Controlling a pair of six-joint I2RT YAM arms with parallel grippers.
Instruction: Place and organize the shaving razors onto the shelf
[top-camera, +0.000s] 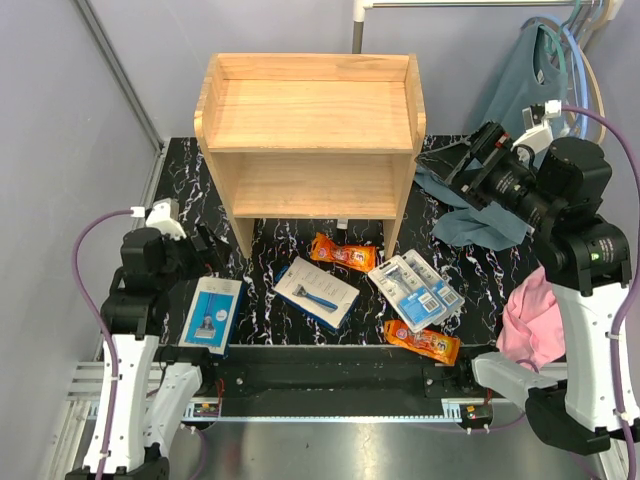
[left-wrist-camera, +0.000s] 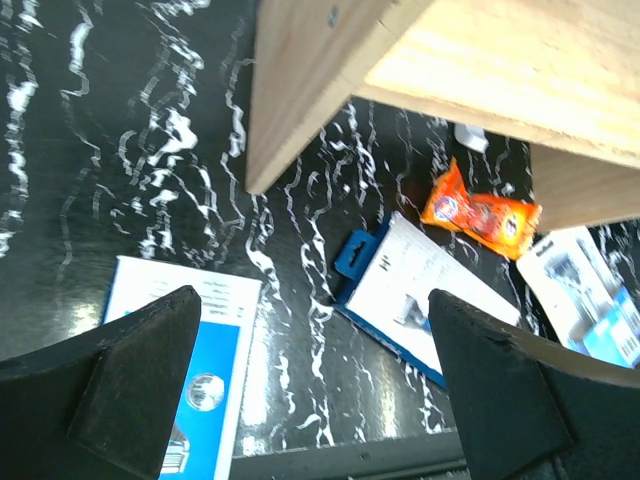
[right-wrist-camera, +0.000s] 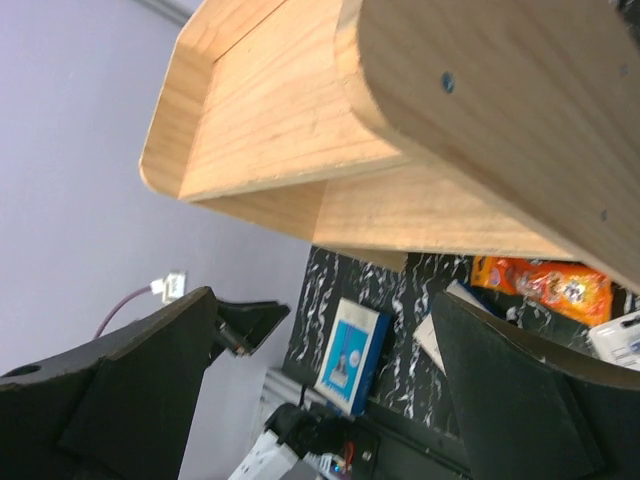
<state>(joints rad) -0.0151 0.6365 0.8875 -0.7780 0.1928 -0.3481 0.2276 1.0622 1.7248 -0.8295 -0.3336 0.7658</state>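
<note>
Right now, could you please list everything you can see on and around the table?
shelf: one, pale wood, back centre
white-and-blue boxes: two, front left and centre
orange packets: two, before the shelf and front right
clear blisters: two, blue cards, overlapping, right of centre
blue-grey cloth: one, right of shelf
pink cloth: one, right edge
teal garment: one, hanging back right
table: one, black marbled
left gripper: one, black, open, by front-left box
right gripper: one, black, open, right of shelf

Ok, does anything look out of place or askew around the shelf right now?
All six razor packs lie scattered at mixed angles in front of the shelf, and both its tiers are bare. The two blister packs overlap. Also odd: a grey-blue garment and a pink cloth sprawl on the right side.
</note>
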